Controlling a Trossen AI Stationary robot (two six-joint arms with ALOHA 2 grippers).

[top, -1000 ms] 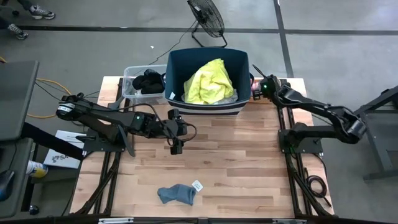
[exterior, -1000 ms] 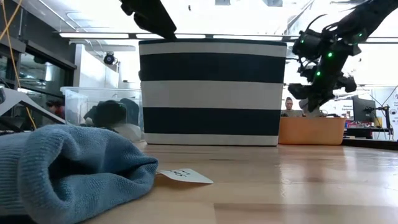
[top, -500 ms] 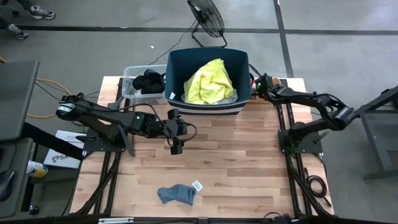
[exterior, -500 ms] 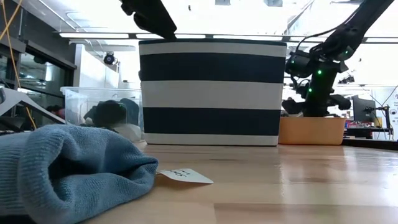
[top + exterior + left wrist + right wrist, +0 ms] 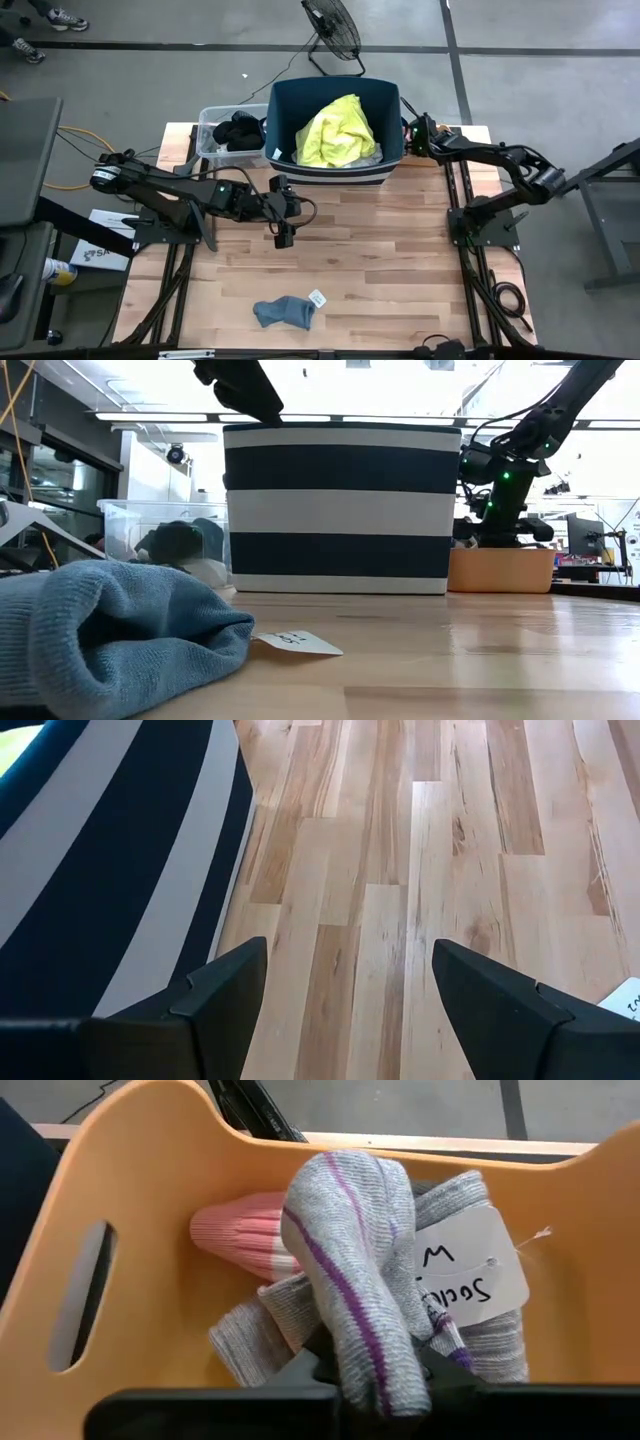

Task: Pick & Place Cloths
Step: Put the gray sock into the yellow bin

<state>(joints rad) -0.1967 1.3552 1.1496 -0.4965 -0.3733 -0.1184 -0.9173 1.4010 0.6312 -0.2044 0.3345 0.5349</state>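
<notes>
A grey sock (image 5: 350,1270) with purple stripes, a pink toe and a white tag lies bunched in the orange tray (image 5: 130,1200) at the table's far right. My right gripper (image 5: 375,1375) reaches down into the tray, shut on the sock; it also shows beside the tub (image 5: 413,135). A blue sock (image 5: 285,312) with a white tag lies flat near the table's front edge. My left gripper (image 5: 284,238) hangs open over bare wood in front of the tub, with nothing between its fingers (image 5: 225,980). My right gripper pinches a rounded fold of the grey sock (image 5: 380,1360) between its two fingers. It comes slanting down from above. The sock's pink toe (image 5: 235,1235) and tagged part (image 5: 470,1260) rest on the tray's floor; the gripper's body hides the place of contact itself.
A navy-and-white striped tub (image 5: 335,172) at the back middle holds a neon yellow shirt (image 5: 338,132). Left of it stands a clear plastic box (image 5: 210,150) with dark cloths. The tray (image 5: 500,570) sits right of the tub. Bare wood lies between my left gripper and the blue sock.
My right gripper has come down and toward the tub, rolling as it went, and now reaches into the orange tray; it has stayed shut. My left arm has kept still.
</notes>
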